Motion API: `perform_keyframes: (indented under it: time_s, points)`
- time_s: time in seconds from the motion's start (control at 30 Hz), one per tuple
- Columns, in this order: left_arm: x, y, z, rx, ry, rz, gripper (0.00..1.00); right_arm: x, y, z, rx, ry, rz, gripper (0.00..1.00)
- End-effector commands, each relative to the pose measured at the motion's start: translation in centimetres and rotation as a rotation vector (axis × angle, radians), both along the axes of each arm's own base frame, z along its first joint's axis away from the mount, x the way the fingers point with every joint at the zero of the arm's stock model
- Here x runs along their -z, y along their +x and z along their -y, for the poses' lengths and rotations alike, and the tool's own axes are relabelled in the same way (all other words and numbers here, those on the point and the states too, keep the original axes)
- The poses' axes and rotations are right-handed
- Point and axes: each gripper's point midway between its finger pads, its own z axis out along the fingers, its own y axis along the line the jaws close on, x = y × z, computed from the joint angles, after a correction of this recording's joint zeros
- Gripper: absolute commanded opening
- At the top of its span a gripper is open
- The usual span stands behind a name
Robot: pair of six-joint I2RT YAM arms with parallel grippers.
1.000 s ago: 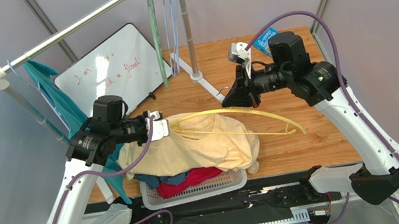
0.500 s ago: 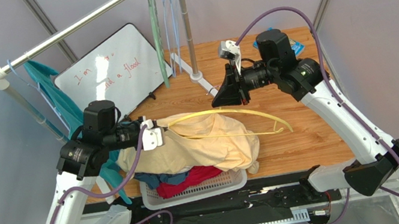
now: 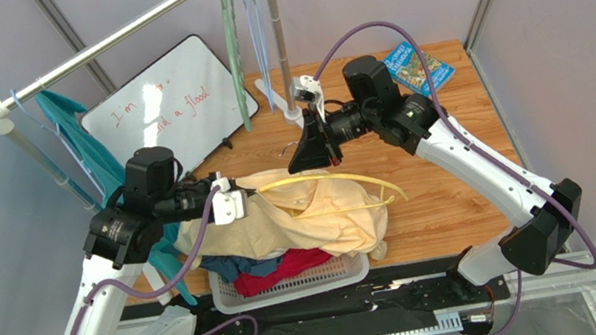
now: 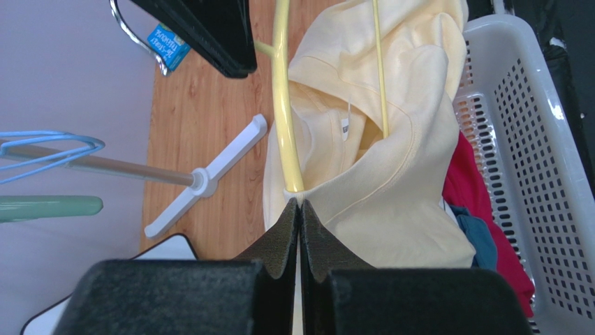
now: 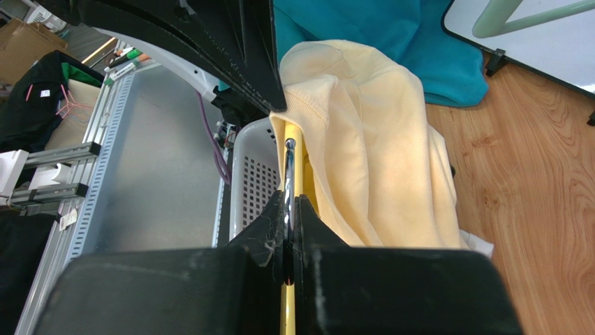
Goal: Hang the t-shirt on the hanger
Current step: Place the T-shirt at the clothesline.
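**Hanger sliding deeper into the shirt**

Compared with a second ago, the right gripper (image 5: 288,199) is sitting further left over the table, pinching the silver hook of the hanger (image 4: 281,105) and carrying it along. The free tip on the right is now poking out much less beyond the t-shirt (image 3: 302,226), so threading is advancing, though that shoulder is not yet covered. The left gripper (image 4: 300,206) is clamping the shirt's edge, holding it against the push. The shirt is draping over the white basket (image 4: 524,125). The hanger's long axis is running left to right, one tip pointing at the left gripper's fingertips.
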Motion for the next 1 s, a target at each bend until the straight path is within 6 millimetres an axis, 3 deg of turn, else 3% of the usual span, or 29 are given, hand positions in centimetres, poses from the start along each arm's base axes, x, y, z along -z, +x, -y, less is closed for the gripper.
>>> perform_keyframes:
  time_s: [0.0,0.37,0.67,0.77,0.83,0.93,0.97]
  points:
    - [-2.5,-0.3,1.3,0.057,-0.064,0.043,0.00,-2.3,0.4,-1.6,-0.037,0.082,0.066,0.00]
    - [-4.0,0.0,2.7,0.074,-0.111,0.038,0.00,-2.4,-0.2,-4.2,-0.130,0.127,0.091,0.00]
    - [-3.3,0.4,2.5,0.006,-0.112,-0.002,0.01,-5.1,0.5,-5.7,-0.119,0.240,0.114,0.00]
    - [-3.4,1.6,1.0,-0.105,-0.090,0.018,0.22,-4.6,0.4,-5.5,-0.121,0.233,0.111,0.00]
    - [-4.5,2.0,0.0,-0.145,-0.085,0.038,0.28,-4.5,0.0,-5.2,-0.127,0.236,0.127,0.00]
    - [-4.0,1.8,-1.2,-0.159,-0.047,-0.031,0.35,-4.4,-0.3,-5.0,-0.135,0.241,0.147,0.00]
    - [-3.1,1.3,-1.4,-0.151,-0.019,-0.068,0.42,-4.4,-0.3,-5.0,-0.137,0.242,0.153,0.00]
